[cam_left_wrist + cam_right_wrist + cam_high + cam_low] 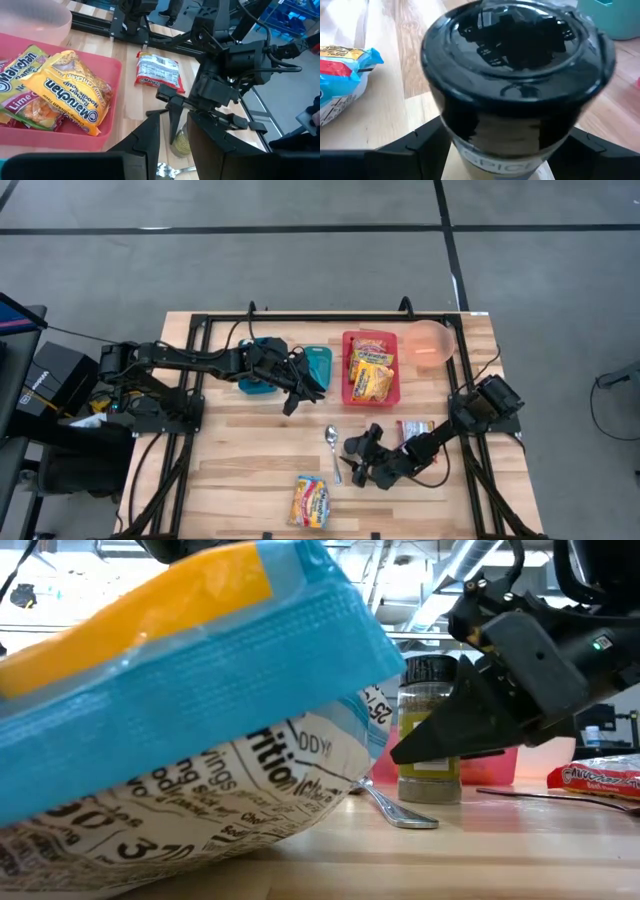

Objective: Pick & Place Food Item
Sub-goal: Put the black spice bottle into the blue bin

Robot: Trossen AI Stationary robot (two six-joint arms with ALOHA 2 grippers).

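Over on the left, the left hand (290,402) hangs above the counter (240,470) beside the teal bin (318,365), fingers narrowly parted and holding nothing. Moving across: a spoon (332,442) lies mid-counter, a noodle packet (311,500) near the front edge, more packets already in the red tray (350,380). Now the right hand (362,460) — wide open, its fingers flanking the spice jar (517,90), which stands upright on the counter. No squeeze visible yet, so the pick looks just about to start; lifting and placing remain.
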